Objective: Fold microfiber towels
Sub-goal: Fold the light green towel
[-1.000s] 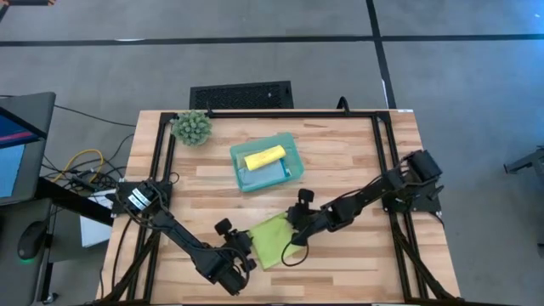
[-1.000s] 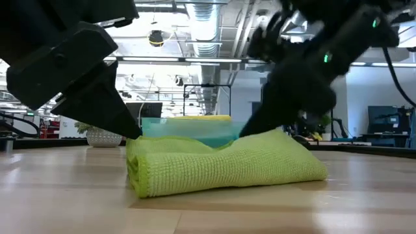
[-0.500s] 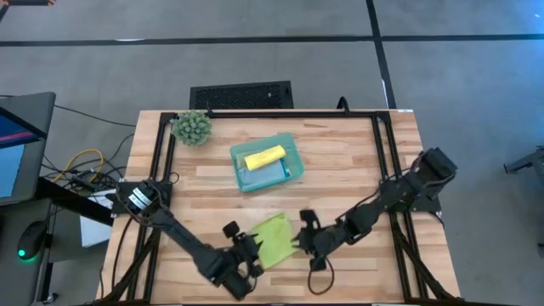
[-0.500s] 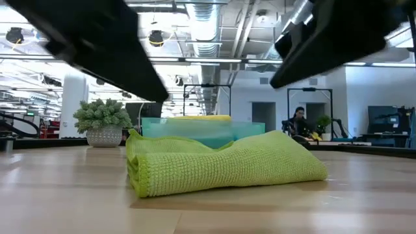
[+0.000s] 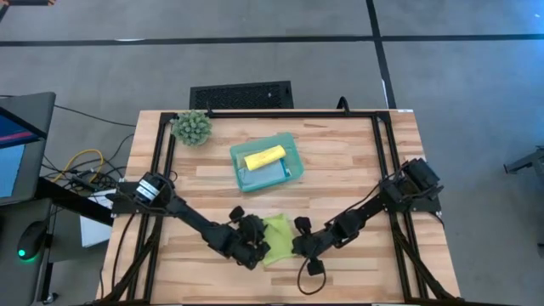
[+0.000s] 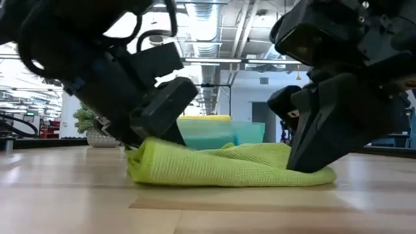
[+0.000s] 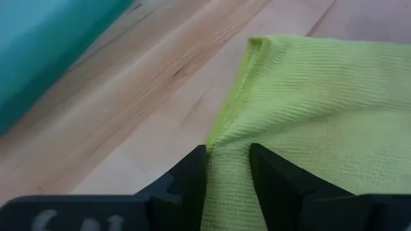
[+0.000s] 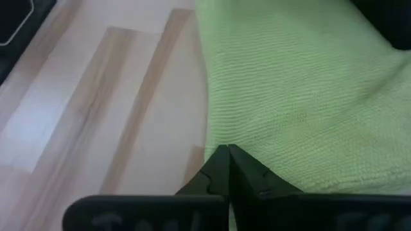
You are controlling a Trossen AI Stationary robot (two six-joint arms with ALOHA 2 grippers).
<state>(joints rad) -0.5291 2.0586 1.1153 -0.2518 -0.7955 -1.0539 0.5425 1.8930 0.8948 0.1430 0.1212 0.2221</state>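
The lime green microfiber towel point(image 5: 277, 228) lies folded on the wooden table, near the front edge, between my two grippers. My left gripper point(image 5: 253, 242) is at its left end and is part open. My right gripper point(image 5: 303, 244) is at its right end, fingers closed together at the cloth's edge. A teal tray point(image 5: 293, 144) farther back holds a rolled yellow towel point(image 5: 264, 155) on top of a light blue one point(image 5: 270, 175). My left gripper has its two fingers apart over the towel's left edge point(image 7: 226, 138), slanting down from the table's left. The towel lies on the table. My right gripper has its closed fingertips point(image 8: 218, 160) on the towel's right edge point(image 8: 215, 138), slanting down from the right. In the low view it bears down on that end point(image 6: 312, 174). How much cloth lies between the tips does not show.
A spiky green plant ball point(image 5: 192, 127) stands at the far left corner. The tray point(image 6: 224, 133) sits just behind the towel. Black frame rails point(image 5: 161, 170) run along the table's left, right and far sides. Bare wood lies right of the tray.
Both grippers rose off the towel, then came back down on its two ends. My left gripper went toward the far and right edges onto the left end. The towel's hump now lies flatter under them.
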